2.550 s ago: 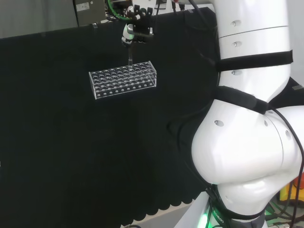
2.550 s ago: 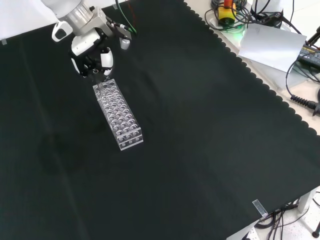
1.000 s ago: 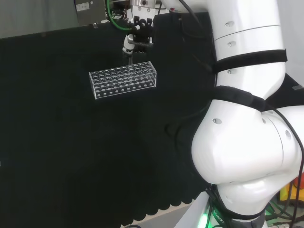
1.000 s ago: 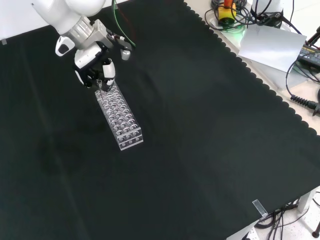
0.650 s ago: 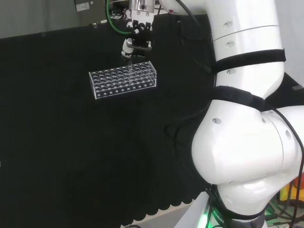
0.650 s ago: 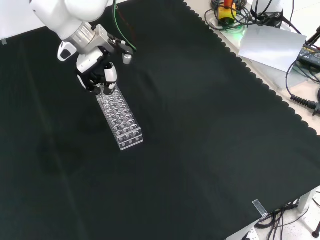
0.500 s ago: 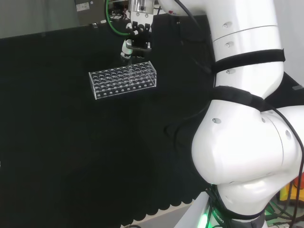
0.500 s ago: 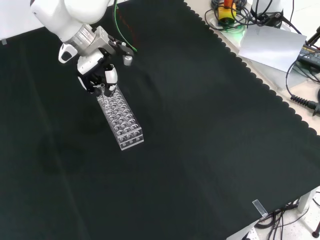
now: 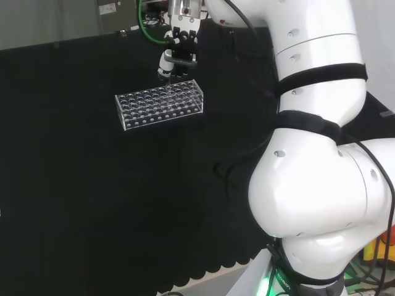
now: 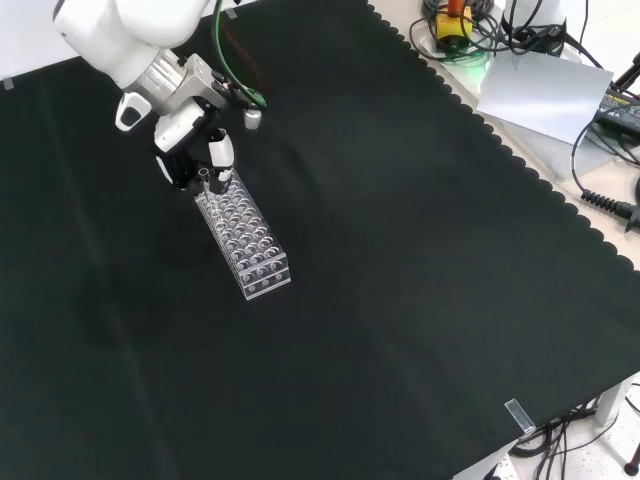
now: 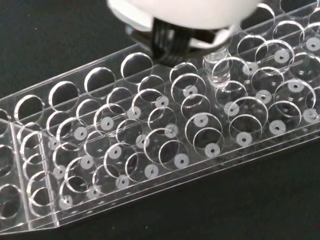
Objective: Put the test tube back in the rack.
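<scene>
- Test tube (image 10: 205, 181) is held upright by the hand (image 10: 190, 150), whose fingers are curled round its upper part.
- In the front view, the tube is seen at the far end of the clear test tube rack (image 10: 243, 234), and its lower part is seen to be already in one of the holes.
- In the wrist view, the tube's (image 11: 220, 75) clear body is seen going down into a hole at the edge row of the rack (image 11: 150, 145).
- The insertion step is judged to be in hand, and it is almost done.
- For the next move, the tube should be lowered straight until its bottom is seated, then the fingers should be opened and the hand lifted without tilting the rack on the black cloth (image 10: 420, 250).
</scene>
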`<state>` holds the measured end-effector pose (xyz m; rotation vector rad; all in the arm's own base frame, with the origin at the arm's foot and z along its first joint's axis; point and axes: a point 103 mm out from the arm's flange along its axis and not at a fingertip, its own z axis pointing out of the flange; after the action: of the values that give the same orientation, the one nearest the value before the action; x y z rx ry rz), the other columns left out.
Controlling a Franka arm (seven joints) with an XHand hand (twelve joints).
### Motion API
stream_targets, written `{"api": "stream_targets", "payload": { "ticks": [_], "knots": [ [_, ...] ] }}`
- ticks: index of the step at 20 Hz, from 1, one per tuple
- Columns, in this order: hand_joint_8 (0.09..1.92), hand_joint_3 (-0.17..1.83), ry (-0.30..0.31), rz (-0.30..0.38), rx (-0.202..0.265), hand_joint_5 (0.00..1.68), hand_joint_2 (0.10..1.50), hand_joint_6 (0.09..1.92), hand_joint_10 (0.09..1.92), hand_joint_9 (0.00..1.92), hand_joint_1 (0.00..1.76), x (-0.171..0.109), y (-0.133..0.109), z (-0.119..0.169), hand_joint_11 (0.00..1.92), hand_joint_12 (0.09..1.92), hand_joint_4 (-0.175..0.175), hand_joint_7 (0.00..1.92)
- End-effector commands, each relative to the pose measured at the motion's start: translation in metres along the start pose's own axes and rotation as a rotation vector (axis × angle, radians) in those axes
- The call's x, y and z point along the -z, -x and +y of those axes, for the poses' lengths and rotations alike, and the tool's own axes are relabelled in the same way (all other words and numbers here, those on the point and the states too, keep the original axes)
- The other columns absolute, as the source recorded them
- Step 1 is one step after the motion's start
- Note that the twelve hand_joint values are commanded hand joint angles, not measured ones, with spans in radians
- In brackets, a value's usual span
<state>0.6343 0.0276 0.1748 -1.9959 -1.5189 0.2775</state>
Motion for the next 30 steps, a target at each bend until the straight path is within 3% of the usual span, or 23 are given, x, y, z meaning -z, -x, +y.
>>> {"api": "stream_targets", "payload": {
  "ticks": [1,7,17,30],
  "knots": [
    [0.77,0.82,-0.096,0.050,0.016,0.86,0.55,0.70,0.75,1.24,1.25,0.000,0.007,-0.005,0.79,1.41,-0.138,1.13],
    [0.81,0.84,-0.090,0.065,0.022,0.82,0.54,0.70,0.74,1.18,1.22,0.008,0.008,-0.012,0.73,1.41,-0.114,1.01],
    [0.84,0.83,-0.032,0.077,0.058,0.82,0.54,0.69,0.74,1.16,1.22,0.062,0.003,-0.048,0.72,1.41,-0.099,0.96],
    [0.85,0.81,0.079,0.040,0.119,0.81,0.54,0.68,0.74,1.15,1.21,0.143,-0.021,-0.127,0.69,1.41,-0.093,0.93]
  ]
}}
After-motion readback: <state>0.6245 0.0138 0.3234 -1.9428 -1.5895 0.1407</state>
